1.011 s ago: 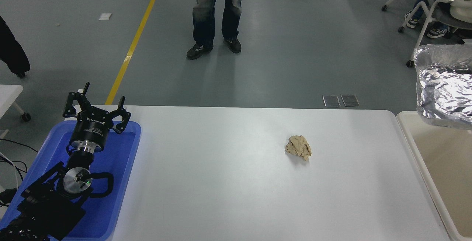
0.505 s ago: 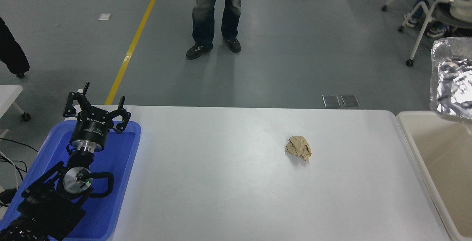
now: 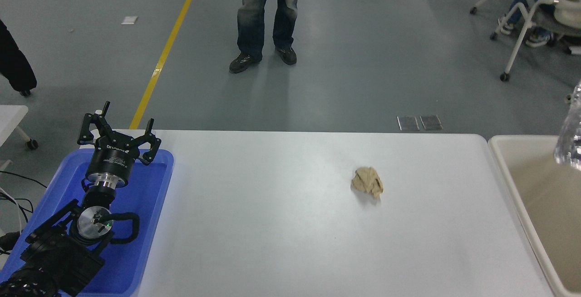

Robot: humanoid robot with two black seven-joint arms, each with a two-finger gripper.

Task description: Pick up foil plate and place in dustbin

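Only a sliver of the shiny silver foil plate (image 3: 571,133) shows at the right edge of the head view, blurred, up in the air over the cream dustbin (image 3: 504,165). The dustbin stands just off the table's right end, with its tan inside in view. The right gripper and arm are out of the picture. The left gripper (image 3: 117,129) is parked at the lower left over the blue tray, its fingers spread open and empty.
A small tan crumpled paper ball (image 3: 368,181) lies on the white table (image 3: 272,224), right of centre. A blue plastic tray (image 3: 136,224) sits at the table's left end under the left arm. A person's legs (image 3: 268,15) stand beyond the far edge. Chairs stand at the top right.
The foil plate has moved steadily to the right, from mostly in view over the dustbin's far corner to almost out of the picture. The left arm and paper ball have not moved.
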